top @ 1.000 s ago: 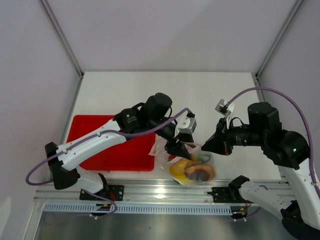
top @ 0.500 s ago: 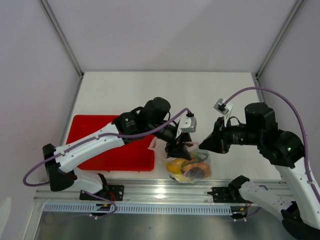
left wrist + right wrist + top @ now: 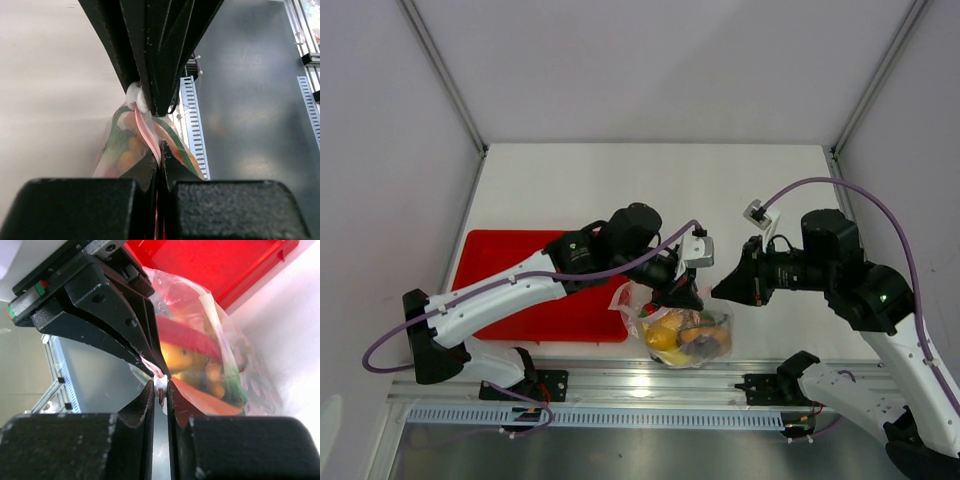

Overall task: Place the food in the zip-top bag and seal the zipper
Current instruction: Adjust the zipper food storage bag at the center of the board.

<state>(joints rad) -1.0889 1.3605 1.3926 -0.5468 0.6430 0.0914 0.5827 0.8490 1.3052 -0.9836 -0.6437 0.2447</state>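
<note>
- Both pinch the thin pink zipper (image 3: 148, 131): left gripper (image 3: 159, 172) pressed flat on it, right gripper (image 3: 160, 386) nipping its white end.
- Crinkly clear zip-top bag (image 3: 252, 385) bulges with rounded food (image 3: 176, 356).

A red tray (image 3: 495, 252) lies flat on the left part of the white desk (image 3: 720, 185). A metal rail (image 3: 650, 382) runs along the desk's near edge.

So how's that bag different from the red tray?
The bag is clear and crinkly, showing food inside; the tray is solid red. The bag is pinched at its zipper by the left gripper and right gripper; the tray lies flat, ungripped. Both sit at the near end of the table.
</note>
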